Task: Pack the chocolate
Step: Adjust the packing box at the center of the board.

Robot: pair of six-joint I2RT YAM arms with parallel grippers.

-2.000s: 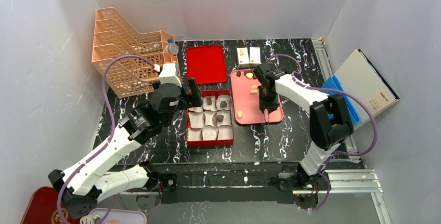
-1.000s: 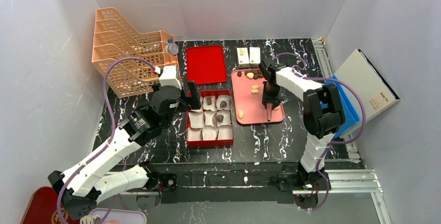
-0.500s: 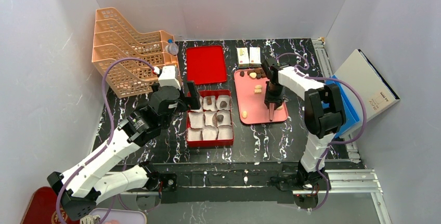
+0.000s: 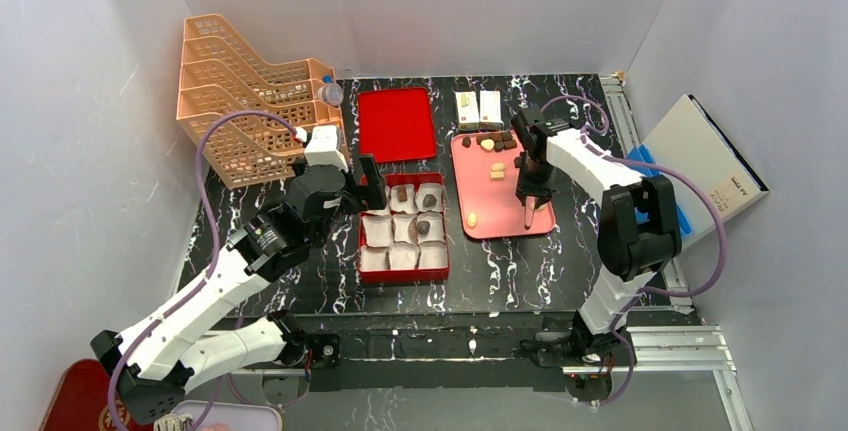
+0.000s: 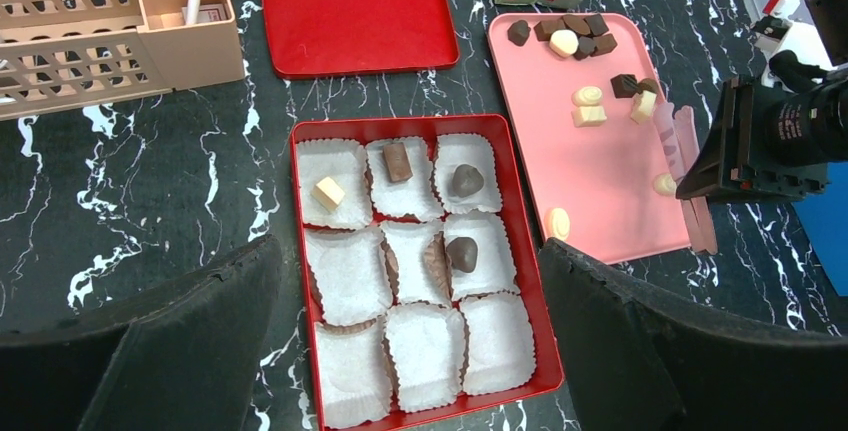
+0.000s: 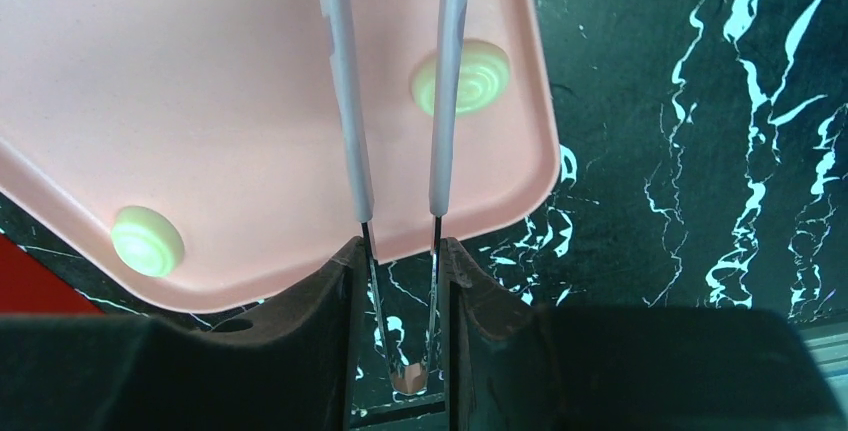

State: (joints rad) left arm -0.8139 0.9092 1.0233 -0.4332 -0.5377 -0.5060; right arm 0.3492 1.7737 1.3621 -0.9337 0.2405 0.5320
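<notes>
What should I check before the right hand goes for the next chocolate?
1. Grip of the right hand on the tongs: ok.
2. Tips of the tongs empty: cannot tell, outside the wrist view.
3. Loose chocolate on the pink tray: ok, pale piece beside the tongs.
4. Free paper cups in the red box: ok, five empty.
5. The left hand open, empty: ok.

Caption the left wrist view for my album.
Four bite-size chocolates sit in white paper cups inside a red box; more wait on a pink tray.
</notes>
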